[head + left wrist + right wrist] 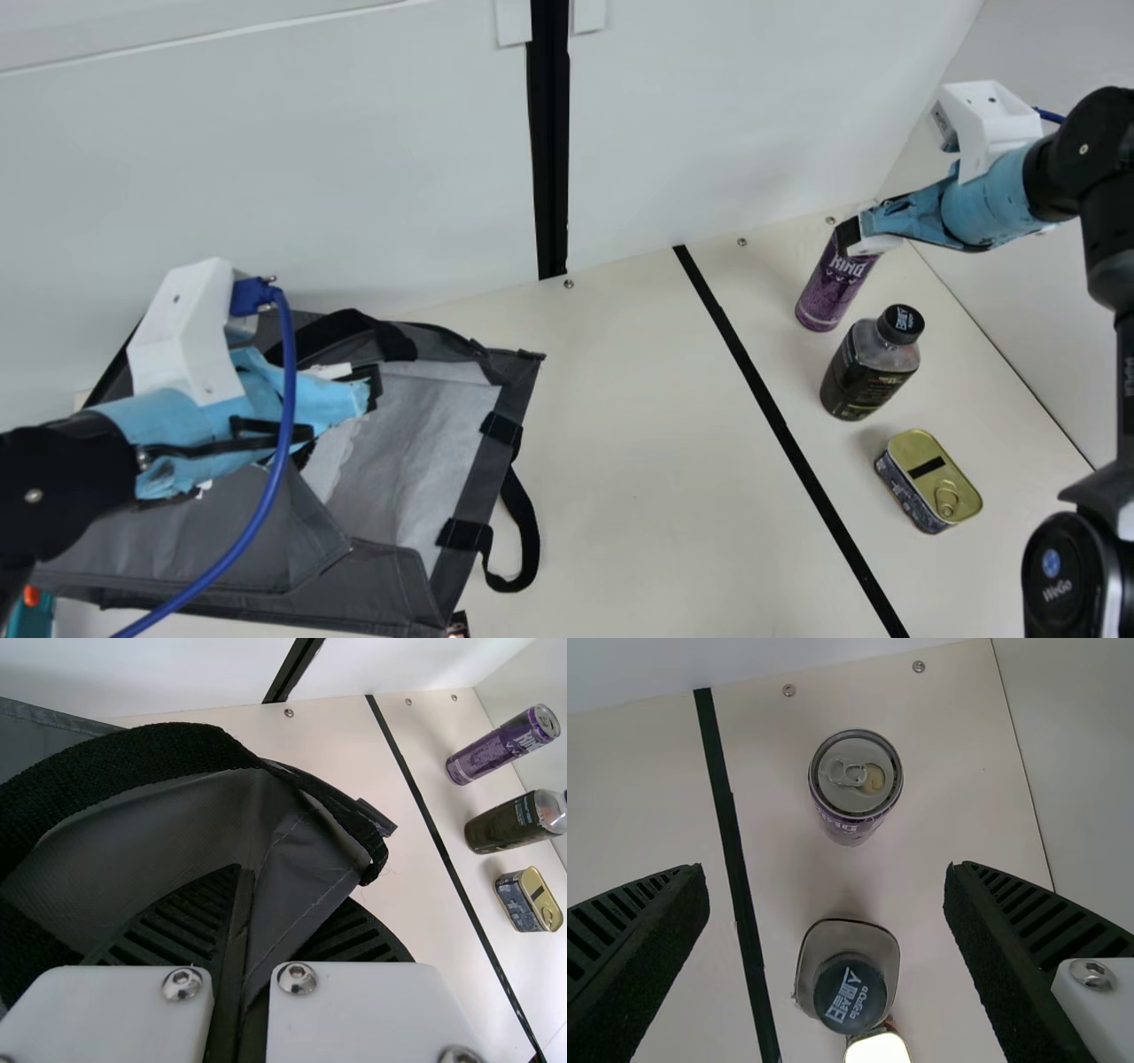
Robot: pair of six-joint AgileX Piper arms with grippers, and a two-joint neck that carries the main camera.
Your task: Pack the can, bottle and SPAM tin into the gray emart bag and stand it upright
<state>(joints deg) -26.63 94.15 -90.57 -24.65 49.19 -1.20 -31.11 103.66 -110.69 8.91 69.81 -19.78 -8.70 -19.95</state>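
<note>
Three goods out on the cream tabletop (638, 461), in a loose row beyond the black stripe (788, 443) from the bag, each apart from the next. Nearest the white wall (709, 106): the can (831, 288), upright, slim, purple, pale lettering round its side; silver top with a pull tab in the right wrist view. Middle: the bottle (864, 381), upright, squarish, dark wrap with small print, clear shoulder above it, black cap (901, 323) with white lettering. Last: the SPAM tin (930, 481), low, rectangular, rounded corners, lying flat with its gold lid up; ring pull at one end, short black strip across the lid, dark patterned sides with fine print. Gray emart bag (213, 540) across the stripe from them, spread low and slumped, no item seen in it; smooth gray outside, pale lining (416, 452) exposed, black webbing handles, one looping out onto the tabletop. No lettering made out on the bag. Left tool (359, 390) is at the bag, ribbed fingers closed with a fold of gray fabric pinched between them; blue wrap on that arm, blue cable (285, 425) hanging over. Right tool (859, 235) hangs by the can's top in the main view; its own wrist view has the fingers spread wide, nothing gripped, can and bottle seen in the gap.
</note>
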